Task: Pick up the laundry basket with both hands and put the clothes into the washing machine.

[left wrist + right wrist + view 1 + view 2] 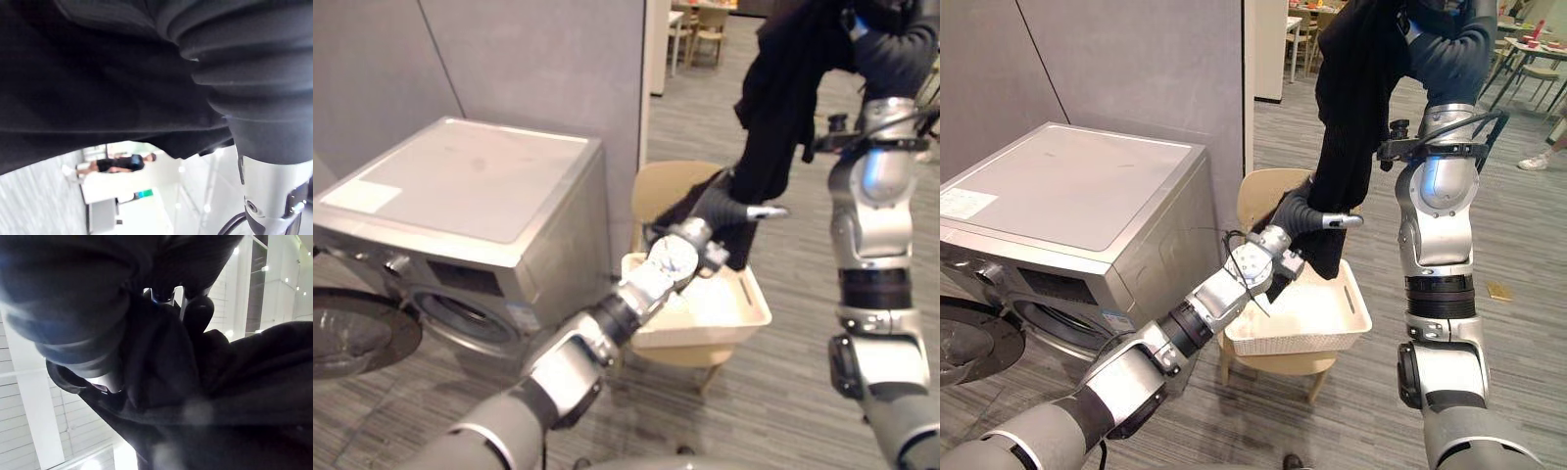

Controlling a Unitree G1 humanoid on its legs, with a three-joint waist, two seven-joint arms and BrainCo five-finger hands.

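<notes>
Seen from the head, the right hand (1445, 44) is raised high and a black garment (1351, 108) hangs from it down to the left hand (1304, 213), which lies against the garment's lower end. Just beneath the left hand a white laundry basket (1278, 343) sits on a tan chair (1258, 196), with the washing machine (1067, 186) off to that hand's left. The left wrist view has the black garment draped close over the hand, and whether it grips cannot be told. In the right wrist view the fingers (195, 316) curl into the black garment, clamped on it.
</notes>
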